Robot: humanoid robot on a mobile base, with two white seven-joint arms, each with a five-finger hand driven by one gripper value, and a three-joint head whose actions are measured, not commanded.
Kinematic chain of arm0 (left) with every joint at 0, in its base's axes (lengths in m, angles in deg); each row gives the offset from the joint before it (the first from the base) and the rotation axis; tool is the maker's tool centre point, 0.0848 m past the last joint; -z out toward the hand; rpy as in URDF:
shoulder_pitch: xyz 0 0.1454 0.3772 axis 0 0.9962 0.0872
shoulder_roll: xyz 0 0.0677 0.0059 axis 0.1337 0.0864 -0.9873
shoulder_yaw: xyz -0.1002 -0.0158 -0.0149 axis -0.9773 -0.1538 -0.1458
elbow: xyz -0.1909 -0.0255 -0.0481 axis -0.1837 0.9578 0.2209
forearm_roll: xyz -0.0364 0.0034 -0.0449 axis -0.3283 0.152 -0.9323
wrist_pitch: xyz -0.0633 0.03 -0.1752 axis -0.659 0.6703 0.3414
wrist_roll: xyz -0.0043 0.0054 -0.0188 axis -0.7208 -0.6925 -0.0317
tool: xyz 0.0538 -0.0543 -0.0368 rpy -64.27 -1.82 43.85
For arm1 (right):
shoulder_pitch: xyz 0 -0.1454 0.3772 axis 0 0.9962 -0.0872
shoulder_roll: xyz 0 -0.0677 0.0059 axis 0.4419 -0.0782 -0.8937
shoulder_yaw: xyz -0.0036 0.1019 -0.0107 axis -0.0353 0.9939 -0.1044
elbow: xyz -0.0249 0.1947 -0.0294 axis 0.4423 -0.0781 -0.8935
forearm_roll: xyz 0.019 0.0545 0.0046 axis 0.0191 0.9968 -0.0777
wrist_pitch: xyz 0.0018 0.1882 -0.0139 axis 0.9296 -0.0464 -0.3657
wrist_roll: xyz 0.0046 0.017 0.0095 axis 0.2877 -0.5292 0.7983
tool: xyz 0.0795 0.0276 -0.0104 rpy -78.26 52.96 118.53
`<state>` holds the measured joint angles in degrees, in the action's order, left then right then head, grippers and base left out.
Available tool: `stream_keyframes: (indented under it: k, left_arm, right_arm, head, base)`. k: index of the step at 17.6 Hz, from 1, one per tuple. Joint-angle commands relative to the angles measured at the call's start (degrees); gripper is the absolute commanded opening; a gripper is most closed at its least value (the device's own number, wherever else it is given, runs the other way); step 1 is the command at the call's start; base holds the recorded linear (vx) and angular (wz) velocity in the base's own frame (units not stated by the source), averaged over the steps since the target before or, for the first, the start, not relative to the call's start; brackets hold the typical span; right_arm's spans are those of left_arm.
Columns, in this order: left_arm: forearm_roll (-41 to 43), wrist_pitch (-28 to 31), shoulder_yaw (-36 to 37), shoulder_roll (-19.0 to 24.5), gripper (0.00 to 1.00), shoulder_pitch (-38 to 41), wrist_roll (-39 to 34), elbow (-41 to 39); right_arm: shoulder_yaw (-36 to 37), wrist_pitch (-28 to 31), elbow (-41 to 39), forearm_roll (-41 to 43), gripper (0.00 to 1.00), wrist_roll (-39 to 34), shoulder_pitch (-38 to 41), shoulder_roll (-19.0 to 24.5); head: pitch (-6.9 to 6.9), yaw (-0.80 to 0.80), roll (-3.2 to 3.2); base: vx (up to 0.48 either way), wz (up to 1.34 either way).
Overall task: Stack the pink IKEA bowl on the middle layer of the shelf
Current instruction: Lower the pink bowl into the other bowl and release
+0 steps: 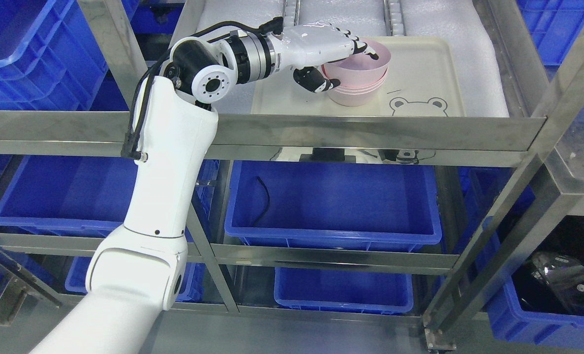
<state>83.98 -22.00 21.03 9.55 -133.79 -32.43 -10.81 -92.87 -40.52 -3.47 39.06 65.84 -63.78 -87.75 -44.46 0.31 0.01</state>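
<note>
Left hand (338, 56): arm comes in from lower left, reaches up over the shelf rail; fingers over the far rim of the top pink bowl (365, 61), thumb (316, 78) on the near wall outside. Looks like a pinch on the rim, so you're gripping the bowl.
Right hand: not in view.
Bowl pos: top bowl sits in/on the bowl stack (358, 91) but tilted, not fully nested; can't tell if it's bottomed out.
Stack pos: on the cream tray (419, 78) w/ bear print, left-centre, on the steel shelf (370, 130) layer at hand height.
Step (my read): final seating + release.
How to do it well: level the bowl first, so its rim runs parallel to the rim below. Then ease straight down till it stops; don't push sideways, the stack prob slides on the tray.
Release: open thumb and fingers together, lift hand up and back toward you, clear of the rim.
Risk: a finger hooked inside the rim could drag the bowl out on retreat.
Below: blue bins (333, 206) on lower layers, irrelevant to you.
</note>
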Motion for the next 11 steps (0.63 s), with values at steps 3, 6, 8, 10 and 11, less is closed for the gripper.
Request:
stream_keyframes:
  k: [3, 6, 8, 10, 11]
  left_arm:
    - [-13.0, 0.1, -11.6, 1.0, 1.00, 0.6, 1.5, -2.4]
    - [-25.4, 0.3, -11.1, 1.0, 1.00, 1.1, 0.8, -2.6]
    - [-32.4, 0.3, -4.9, 1.0, 1.00, 2.7, -4.3, -3.4]
    - [-36.2, 1.1, 3.1, 1.0, 1.00, 4.9, -10.6, -4.9]
    - [-37.0, 1.8, 7.6, 1.0, 1.00, 7.1, -12.9, -5.3]
  right_arm:
    - [0.0, 0.0, -1.0, 0.0, 1.00, 0.0, 1.3, -1.0]
    - [0.0, 0.0, -1.0, 0.0, 1.00, 0.0, 1.3, -1.0]
    - [0.0, 0.0, -1.0, 0.0, 1.00, 0.0, 1.3, -1.0]
    - [0.0, 0.0, -1.0, 0.0, 1.00, 0.0, 1.3, -1.0]
    - [0.0, 0.0, -1.0, 0.0, 1.00, 0.0, 1.3, -1.0]
  head:
    - [0.00, 0.00, 0.00]
    - [0.00, 0.00, 0.00]
    - [0.00, 0.00, 0.00]
    - [0.00, 0.00, 0.00]
    - [0.00, 0.00, 0.00]
  base:
    - [0.000, 0.00]
    - [0.000, 0.00]
    - [0.000, 0.00]
    - [0.000, 0.00]
    - [0.000, 0.00]
